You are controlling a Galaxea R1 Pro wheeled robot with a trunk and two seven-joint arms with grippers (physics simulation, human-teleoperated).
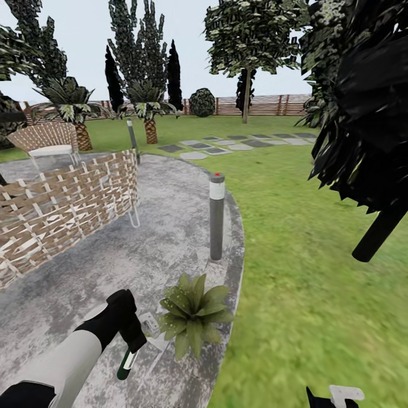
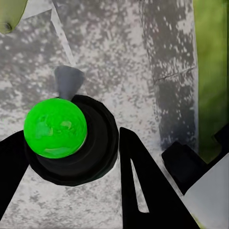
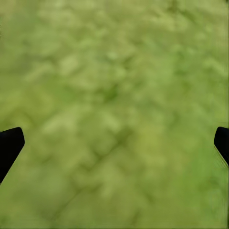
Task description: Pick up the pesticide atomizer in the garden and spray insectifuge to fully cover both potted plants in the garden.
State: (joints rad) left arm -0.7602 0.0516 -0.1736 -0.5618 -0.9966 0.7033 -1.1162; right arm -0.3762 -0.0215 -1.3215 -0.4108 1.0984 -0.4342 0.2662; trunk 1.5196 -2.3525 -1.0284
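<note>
Atomizer (image 1: 127, 364) near-upright in left hand (image 1: 134, 339) (base down), beside potted plant (image 1: 194, 313).

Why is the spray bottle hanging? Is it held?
Held. The left gripper is shut on the pesticide atomizer, which hangs tilted above the patio.

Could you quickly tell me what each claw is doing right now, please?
Left claw: shut on the slim dark green spray bottle.
Right claw: open over grass, holding nothing.
</note>
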